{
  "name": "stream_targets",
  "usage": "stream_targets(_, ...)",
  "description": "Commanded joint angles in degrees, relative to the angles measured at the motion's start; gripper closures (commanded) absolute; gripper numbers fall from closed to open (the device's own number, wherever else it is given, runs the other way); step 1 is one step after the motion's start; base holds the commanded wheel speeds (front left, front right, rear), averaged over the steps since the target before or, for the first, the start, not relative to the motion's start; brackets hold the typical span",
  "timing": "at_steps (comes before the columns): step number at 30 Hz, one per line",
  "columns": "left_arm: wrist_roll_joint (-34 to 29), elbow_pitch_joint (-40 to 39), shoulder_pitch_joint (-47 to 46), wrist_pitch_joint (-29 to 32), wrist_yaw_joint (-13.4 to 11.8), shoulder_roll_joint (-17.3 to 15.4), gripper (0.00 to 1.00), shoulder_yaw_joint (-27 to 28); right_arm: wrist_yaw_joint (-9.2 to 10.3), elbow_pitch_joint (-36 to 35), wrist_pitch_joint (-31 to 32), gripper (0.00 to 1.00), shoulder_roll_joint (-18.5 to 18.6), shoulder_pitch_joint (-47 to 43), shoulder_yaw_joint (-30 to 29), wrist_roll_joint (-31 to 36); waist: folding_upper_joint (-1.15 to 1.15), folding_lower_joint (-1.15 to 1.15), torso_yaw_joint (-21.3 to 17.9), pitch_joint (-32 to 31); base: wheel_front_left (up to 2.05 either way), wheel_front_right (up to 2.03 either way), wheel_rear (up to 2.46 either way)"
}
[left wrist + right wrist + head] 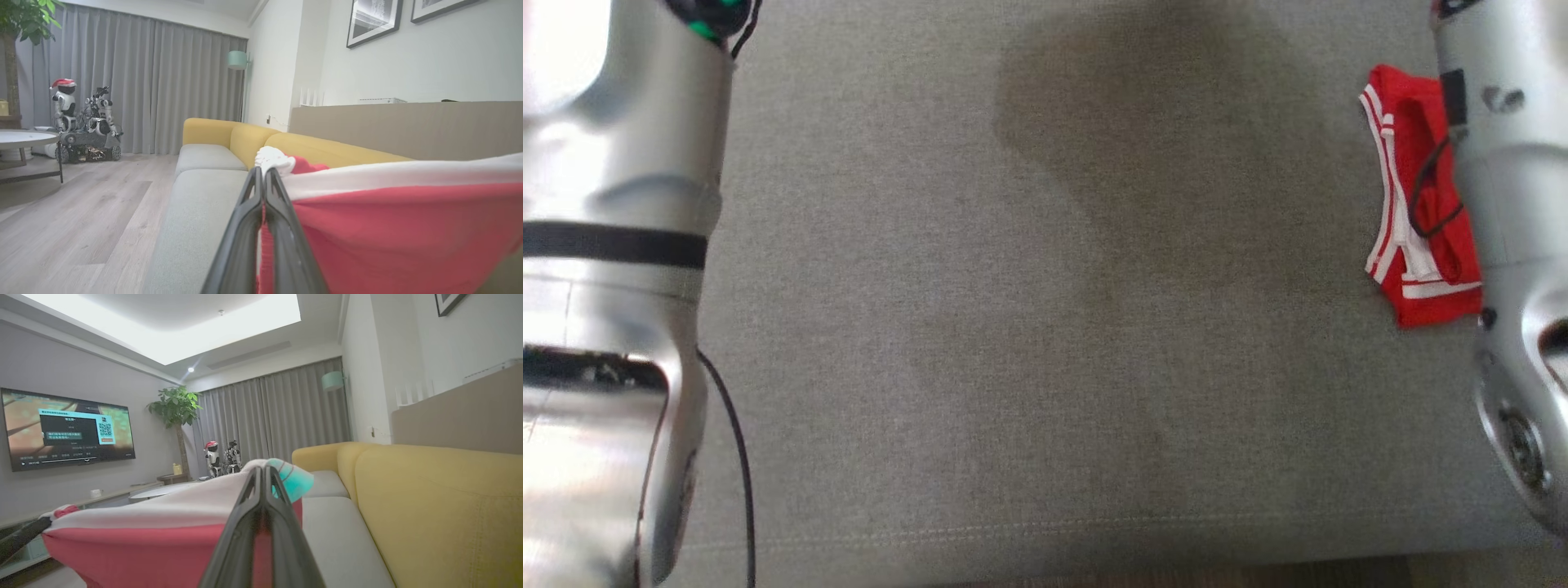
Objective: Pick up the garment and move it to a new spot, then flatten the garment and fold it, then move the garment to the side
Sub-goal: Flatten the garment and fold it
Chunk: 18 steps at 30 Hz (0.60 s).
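Firstly, left forearm (613, 245): seen as a silver tube over the left end of the sofa (1013, 343) seat.
Left gripper (263, 173): clenched on the garment (400, 232); a white-and-red tuft is pinched out past the fingertips, above the sofa's grey seat.
Garment: red with a white band along its upper edge; held clear of the sofa seat and stretched taut between the two grippers, in front of the yellow backrest.
Sofa: built of grey seat cushions and yellow back cushions; a dark shadow is cast across the middle of the seat in the head view.
Red piece (1421, 245): a second red cloth with white stripes, laid folded on the right end of the sofa seat and partly covered by the right forearm (1511, 204).
Right gripper (261, 470): clamped on the garment's other end, above the sofa seat.
Teal patch (292, 484): seen just past the right gripper's tips, against the garment; what it belongs to cannot be told.
Right forearm: seen over the right edge of the sofa seat.
Beyond the sofa: a grey curtain (155, 85) is hung past its far end, two small robots (81, 118) are parked on the wood floor, and a television (67, 428) is mounted opposite the backrest.
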<state>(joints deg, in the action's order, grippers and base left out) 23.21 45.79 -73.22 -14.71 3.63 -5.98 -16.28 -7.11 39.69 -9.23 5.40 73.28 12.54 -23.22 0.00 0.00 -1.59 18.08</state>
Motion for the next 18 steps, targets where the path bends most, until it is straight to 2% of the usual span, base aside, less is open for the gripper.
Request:
stream_targets(1,-0.6,1.0,-2.0,-0.2,0.5,-1.9,1.0,1.8,-0.37,2.9,-1.3,1.0,-1.8,2.2,1.6,-0.8,0.0,0.0,-0.2,0.5,0.0,0.0,0.0)
stream_targets(5,-0.6,6.5,0.8,-0.3,1.5,-0.5,1.0,2.9,-0.37,13.5,-2.3,1.0,-2.3,2.3,6.1,-2.7,0.0,0.0,-0.1,2.4,0.0,0.0,0.0)
stream_targets(9,-0.6,10.9,6.8,-0.3,1.8,0.9,1.0,3.8,-0.37,20.9,-2.2,1.0,-2.5,-2.1,10.2,-6.2,0.0,0.0,0.6,3.4,0.0,0.0,0.0)
stream_targets(13,0.2,14.1,13.7,-0.3,1.8,2.2,1.0,5.0,-0.37,23.8,-2.8,1.0,-2.5,-8.7,13.4,-11.0,0.0,0.0,1.2,3.6,0.0,0.0,0.0)
stream_targets(18,1.7,11.3,24.3,-0.3,2.3,3.0,1.0,6.9,-0.37,24.0,-4.6,1.0,-2.5,-19.0,14.6,-17.0,0.0,0.0,1.5,1.6,0.0,0.0,0.0)
